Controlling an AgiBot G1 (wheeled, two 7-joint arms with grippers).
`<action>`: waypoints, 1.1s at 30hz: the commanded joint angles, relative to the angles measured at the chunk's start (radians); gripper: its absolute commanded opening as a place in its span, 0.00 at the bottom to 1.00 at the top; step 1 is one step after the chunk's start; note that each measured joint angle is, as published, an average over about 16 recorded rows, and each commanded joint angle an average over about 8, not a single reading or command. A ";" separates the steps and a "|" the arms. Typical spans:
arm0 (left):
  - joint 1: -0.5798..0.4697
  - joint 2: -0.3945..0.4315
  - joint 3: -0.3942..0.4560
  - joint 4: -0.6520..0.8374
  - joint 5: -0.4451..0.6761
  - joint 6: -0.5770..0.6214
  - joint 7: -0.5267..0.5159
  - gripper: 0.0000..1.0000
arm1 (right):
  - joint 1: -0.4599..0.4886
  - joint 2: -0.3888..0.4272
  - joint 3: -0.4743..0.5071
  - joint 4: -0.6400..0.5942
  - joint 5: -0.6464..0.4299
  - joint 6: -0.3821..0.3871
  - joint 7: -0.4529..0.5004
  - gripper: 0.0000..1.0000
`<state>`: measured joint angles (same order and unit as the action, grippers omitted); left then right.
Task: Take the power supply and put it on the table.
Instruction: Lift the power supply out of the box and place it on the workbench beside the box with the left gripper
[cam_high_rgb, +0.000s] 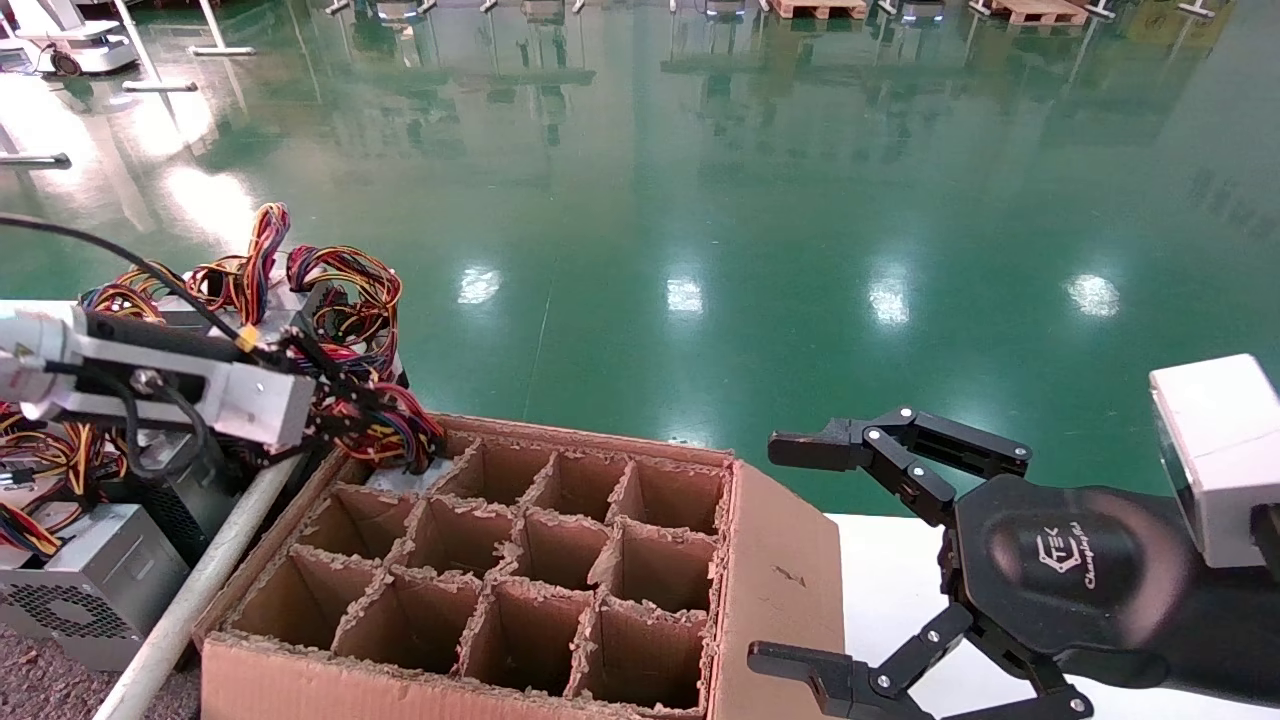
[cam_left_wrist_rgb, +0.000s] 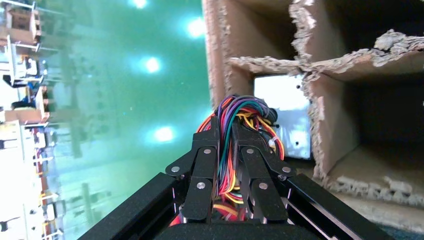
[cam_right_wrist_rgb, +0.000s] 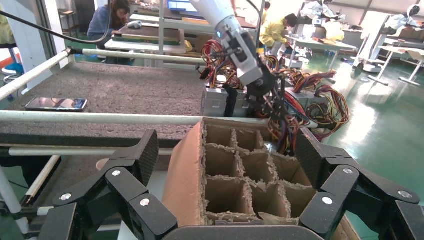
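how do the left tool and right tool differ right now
The left tool is shut on the power supply's wire bundle at the cardboard box's far left corner cell; the right tool is open and holds nothing. The left is over the box; the right hovers beside it above the white table. Both are black linkage tools.

Power supply (cam_left_wrist_rgb: 285, 115) mostly hidden inside cardboard box (cam_left_wrist_rgb: 320, 75).

Head view high, facing down and forward; both wrist views close, all sharing the divided cardboard box (cam_high_rgb: 520, 570).
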<state>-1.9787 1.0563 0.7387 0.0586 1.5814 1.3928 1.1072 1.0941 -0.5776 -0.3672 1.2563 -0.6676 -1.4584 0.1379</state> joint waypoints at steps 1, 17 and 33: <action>-0.007 -0.004 -0.004 -0.002 -0.007 0.000 -0.017 0.00 | 0.000 0.000 0.000 0.000 0.000 0.000 0.000 1.00; -0.121 -0.052 -0.078 0.019 -0.115 0.011 -0.255 0.00 | 0.000 0.000 0.000 0.000 0.000 0.000 0.000 1.00; -0.178 -0.072 -0.216 0.039 -0.321 -0.153 -0.552 0.00 | 0.000 0.000 0.000 0.000 0.000 0.000 0.000 1.00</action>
<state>-2.1580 0.9813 0.5276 0.0946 1.2673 1.2436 0.5636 1.0942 -0.5776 -0.3674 1.2563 -0.6674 -1.4583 0.1378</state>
